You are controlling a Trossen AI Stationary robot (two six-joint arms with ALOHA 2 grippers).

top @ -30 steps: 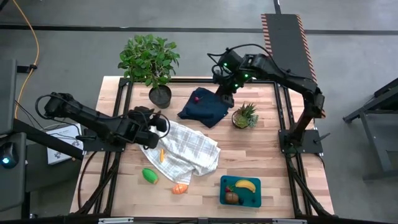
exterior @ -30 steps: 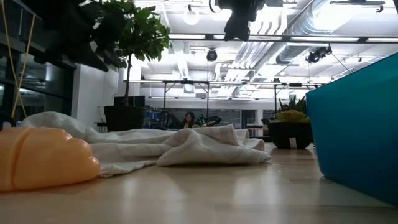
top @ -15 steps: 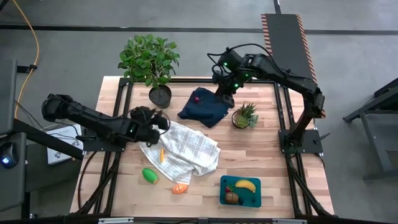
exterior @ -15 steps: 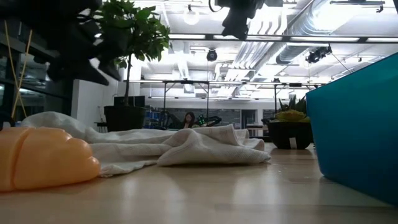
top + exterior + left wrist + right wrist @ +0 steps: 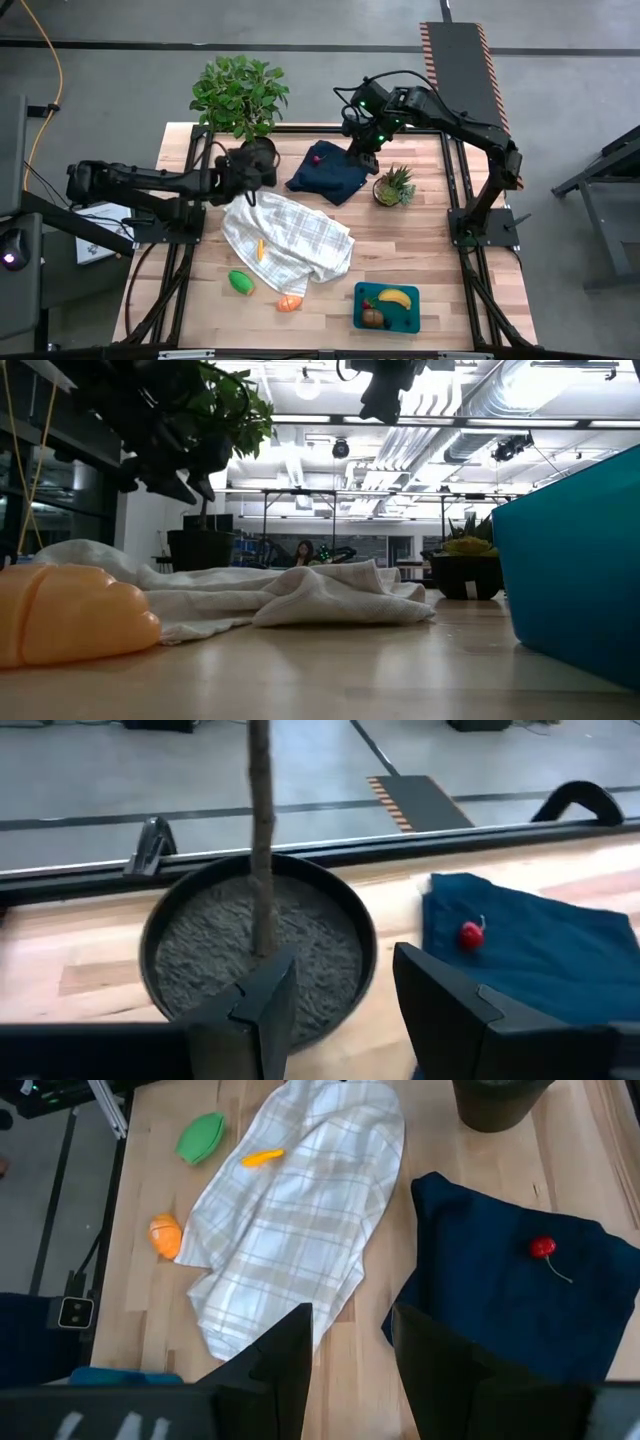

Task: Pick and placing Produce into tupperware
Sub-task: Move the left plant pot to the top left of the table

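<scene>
left tool (image 5: 335, 1005) part open, empty, beside plant pot (image 5: 258, 955); i risk clipping it reaching the cherry (image 5: 470, 934) (right tool (image 5: 350, 1350) likewise empty).

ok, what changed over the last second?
The left claw swung from the checked towel toward the table's far side, now beside the leafy plant's pot; nothing taken or released. Right claw over the navy cloth, produce and tupperware unchanged.

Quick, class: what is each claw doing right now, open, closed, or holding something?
Left claw: open, empty, by the plant pot.
Right claw: open, empty, above the navy cloth.
</scene>
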